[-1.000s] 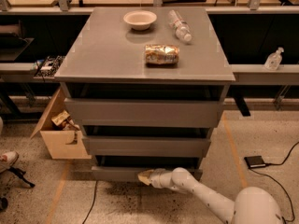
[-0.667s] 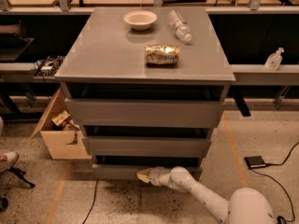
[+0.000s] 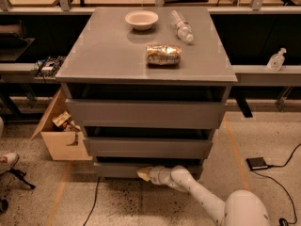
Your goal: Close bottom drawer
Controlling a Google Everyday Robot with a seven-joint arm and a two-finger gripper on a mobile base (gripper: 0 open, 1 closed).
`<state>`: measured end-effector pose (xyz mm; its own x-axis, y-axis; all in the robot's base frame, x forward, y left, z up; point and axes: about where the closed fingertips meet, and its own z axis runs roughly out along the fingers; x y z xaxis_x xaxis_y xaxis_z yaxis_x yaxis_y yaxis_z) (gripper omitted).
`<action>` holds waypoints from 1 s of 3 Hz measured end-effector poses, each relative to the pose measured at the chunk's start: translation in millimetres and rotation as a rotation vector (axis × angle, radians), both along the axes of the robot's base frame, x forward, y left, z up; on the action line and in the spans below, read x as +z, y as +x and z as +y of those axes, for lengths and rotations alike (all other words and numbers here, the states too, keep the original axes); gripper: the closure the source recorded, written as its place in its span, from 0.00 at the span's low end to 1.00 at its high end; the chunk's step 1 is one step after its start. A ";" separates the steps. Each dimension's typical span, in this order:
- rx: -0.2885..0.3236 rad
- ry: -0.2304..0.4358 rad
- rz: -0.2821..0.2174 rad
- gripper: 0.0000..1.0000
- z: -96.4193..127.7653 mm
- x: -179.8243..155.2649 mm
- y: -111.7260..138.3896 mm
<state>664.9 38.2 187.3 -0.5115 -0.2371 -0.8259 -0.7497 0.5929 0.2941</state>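
Since a second ago your arm [image 3: 202, 197] has slid left and in toward the cabinet, and the bottom drawer [image 3: 117, 169] looks pushed a little further back than it was.

Nearest you, the white arm rises from the lower right corner and reaches left along the floor. Your gripper [image 3: 143, 174] sits at its tip, low against the front of the bottom drawer, just left of the middle; you cannot tell from here whether it is spread or closed. The bottom drawer is the lowest grey front, close to the floor and still standing slightly out from the cabinet, with a dark gap above it.

Above it the middle drawer [image 3: 148, 147] and then the top drawer [image 3: 143, 114] each stand out further. A cardboard box [image 3: 63, 142] leans open at the cabinet's left side, and a black pad [image 3: 257, 163] lies on the floor to the right.

On the cabinet top [image 3: 108, 60] you see a foil bag [image 3: 163, 54] nearest, then a bowl [image 3: 141, 19] and a water bottle [image 3: 182, 26] lying on its side behind it.
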 end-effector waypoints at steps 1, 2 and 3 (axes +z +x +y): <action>-0.005 0.000 -0.015 1.00 -2.2 -0.6 3.7; -0.005 -0.001 -0.015 1.00 -2.4 -0.6 2.8; -0.048 -0.028 0.006 1.00 -22.4 -1.6 -10.8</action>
<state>654.1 15.7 185.7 -0.5279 -0.2346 -0.8163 -0.7182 0.6364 0.2816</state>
